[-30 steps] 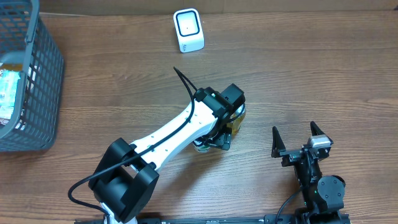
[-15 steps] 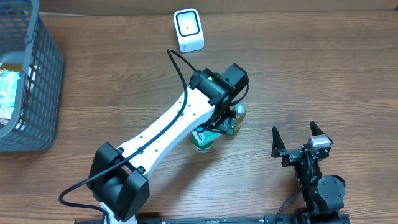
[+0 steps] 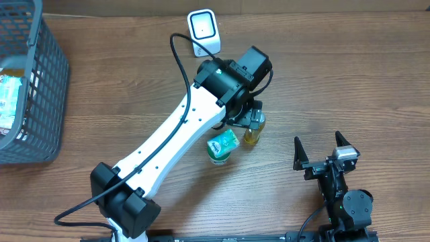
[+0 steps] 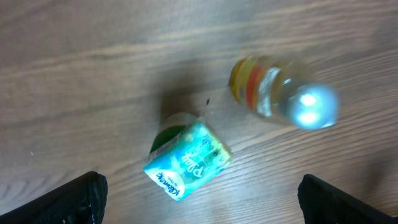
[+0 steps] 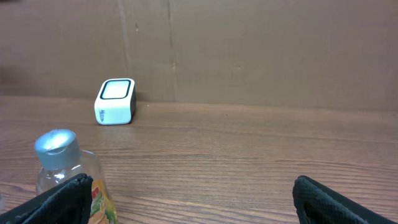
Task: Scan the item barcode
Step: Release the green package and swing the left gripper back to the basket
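Overlapping bottle (image 3: 252, 138) overhead, left arm (image 3: 181, 131); carton (image 4: 188, 158) print blurred.

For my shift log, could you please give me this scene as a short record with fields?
scanner: far edge
carton: mid-table, tilted
bottle: upright, beside carton, not touching
basket: left edge
left gripper: jaws open, empty, above carton
right gripper: jaws open, empty, at near edge
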Action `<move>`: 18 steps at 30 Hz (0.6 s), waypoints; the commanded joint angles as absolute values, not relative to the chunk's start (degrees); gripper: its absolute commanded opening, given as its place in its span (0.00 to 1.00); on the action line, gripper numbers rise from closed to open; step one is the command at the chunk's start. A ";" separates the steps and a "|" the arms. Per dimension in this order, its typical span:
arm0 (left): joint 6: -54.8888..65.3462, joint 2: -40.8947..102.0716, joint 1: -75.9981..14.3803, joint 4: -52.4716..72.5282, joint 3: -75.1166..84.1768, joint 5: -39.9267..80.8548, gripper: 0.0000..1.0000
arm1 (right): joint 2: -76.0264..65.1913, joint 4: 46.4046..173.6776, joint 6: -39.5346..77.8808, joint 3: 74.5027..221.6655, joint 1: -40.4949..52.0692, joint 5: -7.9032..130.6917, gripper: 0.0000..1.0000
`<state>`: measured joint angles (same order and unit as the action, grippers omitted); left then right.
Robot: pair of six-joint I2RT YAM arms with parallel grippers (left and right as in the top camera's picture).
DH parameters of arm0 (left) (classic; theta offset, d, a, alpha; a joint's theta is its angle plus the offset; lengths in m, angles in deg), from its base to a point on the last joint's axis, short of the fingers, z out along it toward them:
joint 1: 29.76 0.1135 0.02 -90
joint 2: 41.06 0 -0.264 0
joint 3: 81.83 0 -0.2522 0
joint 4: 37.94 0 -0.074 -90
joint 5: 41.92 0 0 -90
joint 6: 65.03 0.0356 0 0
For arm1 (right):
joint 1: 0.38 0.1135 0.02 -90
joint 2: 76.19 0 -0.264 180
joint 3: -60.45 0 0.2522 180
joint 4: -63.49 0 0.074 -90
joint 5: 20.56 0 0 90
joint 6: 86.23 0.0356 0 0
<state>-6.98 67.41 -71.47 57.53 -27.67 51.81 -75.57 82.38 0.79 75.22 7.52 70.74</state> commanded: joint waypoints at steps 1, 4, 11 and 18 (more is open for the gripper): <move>-4.55 67.52 -69.53 58.34 -33.11 52.64 0.99 | -76.03 82.03 0.70 74.66 7.37 70.63 1.00; -3.79 67.52 -67.50 59.22 -36.50 54.36 1.00 | -76.03 82.03 0.70 74.66 7.37 70.63 1.00; -3.63 67.52 -60.96 62.39 -43.95 67.81 1.00 | -76.03 82.03 0.70 74.66 7.37 70.63 1.00; -3.28 67.52 -53.00 65.21 -47.86 75.11 0.99 | -76.03 82.03 0.70 74.66 7.37 70.63 1.00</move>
